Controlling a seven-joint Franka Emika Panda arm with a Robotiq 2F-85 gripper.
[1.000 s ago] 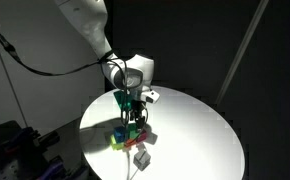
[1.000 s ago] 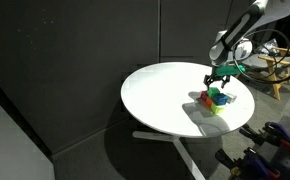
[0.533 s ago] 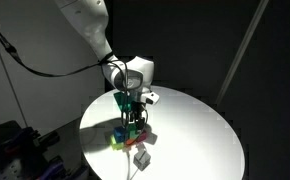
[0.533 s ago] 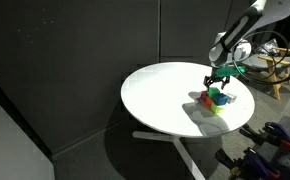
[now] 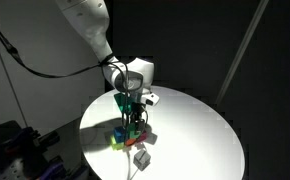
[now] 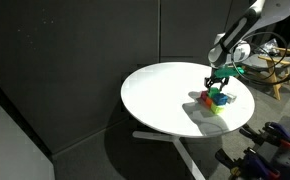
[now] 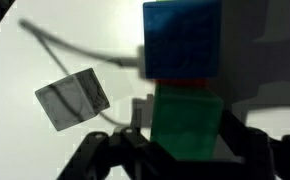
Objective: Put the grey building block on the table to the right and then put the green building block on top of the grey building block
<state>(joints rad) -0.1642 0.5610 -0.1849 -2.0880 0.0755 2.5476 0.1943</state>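
The green building block (image 7: 188, 122) is seen up close in the wrist view only, between the two dark fingers of the claw (image 7: 180, 160). Whether it is pinched cannot be told. A blue cube (image 7: 183, 38) is at its 12 o'clock, and the grey building block (image 7: 73, 98) lies alone at its 9 o'clock. In both exterior views the round tabletop (image 5: 185, 130) is shown, with the blocks as a small bright heap (image 6: 215, 100). Faint lines on the grey block are too blurred to be read.
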